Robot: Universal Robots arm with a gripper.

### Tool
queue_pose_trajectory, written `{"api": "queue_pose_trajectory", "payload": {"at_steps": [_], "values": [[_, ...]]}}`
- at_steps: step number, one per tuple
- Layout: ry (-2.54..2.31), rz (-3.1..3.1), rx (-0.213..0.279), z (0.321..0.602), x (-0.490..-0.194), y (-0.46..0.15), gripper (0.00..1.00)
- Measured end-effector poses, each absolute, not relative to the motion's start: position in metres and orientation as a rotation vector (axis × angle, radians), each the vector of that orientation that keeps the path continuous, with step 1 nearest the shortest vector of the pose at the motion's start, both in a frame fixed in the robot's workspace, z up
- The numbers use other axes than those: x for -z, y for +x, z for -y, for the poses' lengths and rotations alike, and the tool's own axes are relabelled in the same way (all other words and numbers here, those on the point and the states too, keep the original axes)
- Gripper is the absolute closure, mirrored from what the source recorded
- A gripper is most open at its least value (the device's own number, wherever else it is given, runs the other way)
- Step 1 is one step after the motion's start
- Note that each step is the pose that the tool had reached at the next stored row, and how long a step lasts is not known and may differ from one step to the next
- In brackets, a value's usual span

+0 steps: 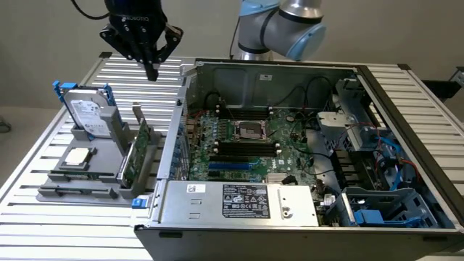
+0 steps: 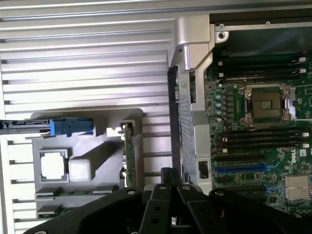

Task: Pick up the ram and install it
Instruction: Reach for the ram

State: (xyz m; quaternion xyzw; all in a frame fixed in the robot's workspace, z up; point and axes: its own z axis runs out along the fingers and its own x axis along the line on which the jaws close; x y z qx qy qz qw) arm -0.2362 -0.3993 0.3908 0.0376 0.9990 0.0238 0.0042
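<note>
Slatted metal table (image 1: 43,234) underfoot, pale wall behind. Nearest, along the front edge of the open computer case (image 1: 275,81), a silver power supply (image 1: 239,201) with a label too small to read. On the exterior view's left, just beside the case, a gray holder (image 1: 101,157) resting on the slats. In its near slot, the ram (image 1: 80,174): lying flat, visible as little more than a thin dark-green strip, chips hard to make out. Behind that, a square silver processor (image 1: 77,157), then a green expansion card (image 1: 139,147) upright and edge-on, then a hard drive (image 1: 91,117) standing with blue clips. Inside the case, a motherboard (image 1: 246,147) with square socket and dark memory slots, partly masked by cables; near right corner cut off by the frame. Farthest and highest, the black gripper (image 1: 151,73) over the table's far side on the exterior view's left, fingers pressed together, gripping nothing, well apart from the ram. Arm (image 1: 290,27) cut off at the top edge.
</note>
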Motion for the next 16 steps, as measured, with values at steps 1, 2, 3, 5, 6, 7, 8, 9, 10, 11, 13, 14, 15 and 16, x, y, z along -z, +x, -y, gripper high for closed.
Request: {"api": "queue_pose_trajectory", "payload": {"at_steps": [1,2,3,5,6,7,8,9,10,11,13,14,15,16], "values": [[0.118,-3.130,-0.074,0.400,-0.391,-0.241,0.89],[0.118,-3.130,-0.074,0.400,-0.391,-0.245,0.89],[0.118,-3.130,-0.074,0.400,-0.391,-0.250,0.89],[0.118,-3.130,-0.075,0.401,-0.390,-0.259,0.89],[0.118,-3.130,-0.075,0.401,-0.390,-0.263,0.89],[0.118,-3.130,-0.074,0.402,-0.390,-0.268,0.89],[0.118,-3.130,-0.074,0.403,-0.390,-0.272,0.89],[0.118,-3.130,-0.074,0.403,-0.390,-0.277,0.89],[0.118,-3.130,-0.074,0.404,-0.389,-0.281,0.89],[0.118,-3.130,-0.074,0.405,-0.389,-0.286,0.89],[0.118,-3.131,-0.075,0.406,-0.388,-0.293,0.89],[0.118,-3.132,-0.074,0.407,-0.387,-0.296,0.89],[0.118,-3.133,-0.074,0.408,-0.386,-0.298,0.89],[0.118,-3.135,-0.074,0.408,-0.386,-0.300,0.89]]}}
